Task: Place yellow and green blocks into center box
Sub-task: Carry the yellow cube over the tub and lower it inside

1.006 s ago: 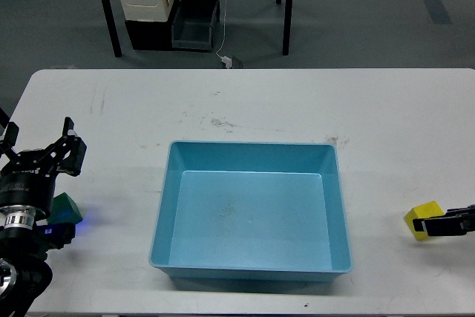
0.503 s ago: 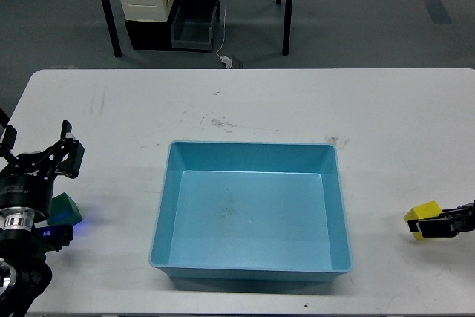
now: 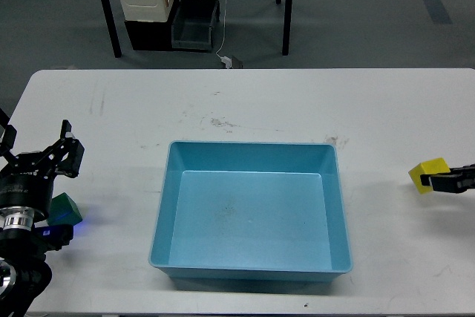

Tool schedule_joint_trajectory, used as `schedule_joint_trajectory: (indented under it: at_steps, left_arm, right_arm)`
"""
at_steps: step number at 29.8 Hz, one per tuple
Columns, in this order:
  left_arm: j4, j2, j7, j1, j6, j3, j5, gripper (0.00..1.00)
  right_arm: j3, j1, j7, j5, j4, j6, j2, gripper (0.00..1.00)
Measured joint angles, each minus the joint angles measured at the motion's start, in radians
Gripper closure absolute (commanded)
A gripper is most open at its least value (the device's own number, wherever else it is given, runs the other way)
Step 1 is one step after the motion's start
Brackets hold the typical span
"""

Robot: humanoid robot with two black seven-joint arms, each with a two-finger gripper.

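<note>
Yellow block (image 3: 430,175) gripped, clear of the counter (image 3: 245,109)

Your right hand (image 3: 436,180) clamps one edge; a jolt could drop it short of the box (image 3: 251,213). Left hand (image 3: 41,152) is open.

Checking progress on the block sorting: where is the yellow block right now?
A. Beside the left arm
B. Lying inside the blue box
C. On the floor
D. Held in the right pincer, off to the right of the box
D: the yellow block sits clamped in the right pincer, well right of the empty blue box.
</note>
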Motion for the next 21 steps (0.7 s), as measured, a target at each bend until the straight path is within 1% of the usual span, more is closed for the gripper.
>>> schedule_joint_trajectory:
  at_steps: [3,6,8,10,13,16,21]
  left_arm:
    - [0.001,0.001,0.0,-0.003,0.0,0.0,0.0,0.0]
    - [0.001,0.001,0.0,-0.007,0.005,-0.001,0.0,0.0]
    - [0.001,0.002,0.0,-0.007,0.007,-0.001,0.0,0.0]
    - [0.001,0.003,0.001,-0.007,0.008,-0.001,0.0,0.0]
    - [0.001,0.003,0.001,-0.007,0.008,-0.001,0.001,0.0]
    - [0.001,0.003,0.001,-0.008,0.008,-0.001,0.001,0.0]
    - [0.001,0.003,0.0,-0.009,0.006,-0.002,0.002,0.0]
  right_arm:
    - [0.084,0.077,0.043,0.004,-0.055,0.0,0.016,1.0]
    - [0.16,0.143,0.111,0.005,-0.066,0.0,0.053,1.0]
    - [0.204,0.198,0.165,0.004,-0.064,0.0,0.071,1.0]
    - [0.219,0.26,0.198,-0.004,-0.061,0.0,0.087,1.0]
    - [0.218,0.359,0.213,-0.029,-0.041,0.0,0.145,1.0]
    - [0.186,0.443,0.215,-0.127,0.008,0.0,0.203,1.0]
    - [0.051,0.577,0.216,-0.331,0.109,0.0,0.303,1.0]
